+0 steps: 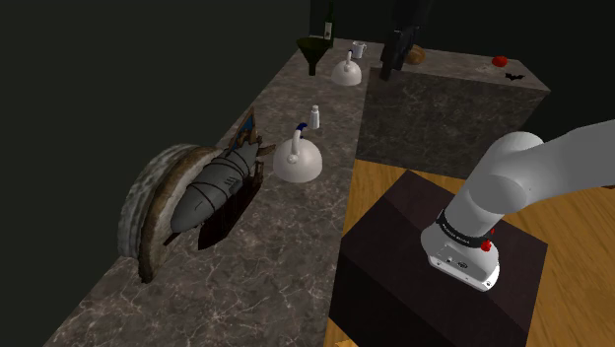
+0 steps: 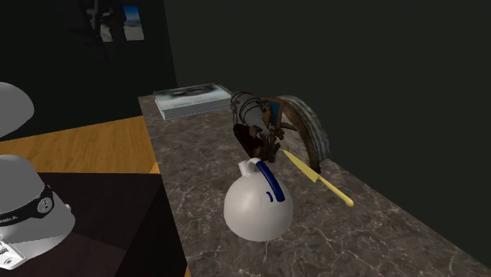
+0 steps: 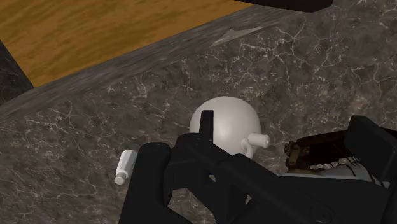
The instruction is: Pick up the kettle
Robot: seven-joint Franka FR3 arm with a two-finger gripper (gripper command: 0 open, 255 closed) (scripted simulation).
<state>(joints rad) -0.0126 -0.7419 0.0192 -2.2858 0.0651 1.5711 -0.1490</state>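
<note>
If I pinch the dome: white kettle (image 1: 298, 161) may squirt free, its body looking round and slick; the blue handle (image 2: 270, 182) seems safer.
Bottle (image 1: 315, 116): at the kettle's 1 o'clock, shoulder view; my swing could topple it.
My gripper (image 3: 216, 172): aimed down at the kettle; open or closed, I cannot tell.
Kettle's place: standing on the veined stone counter (image 1: 286, 266).

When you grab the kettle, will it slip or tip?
The kettle looks smooth and round, so it may slip. Its wide bottom sits flat on the counter, so it probably won't tip. The thin blue handle seems safer to grab.
</note>
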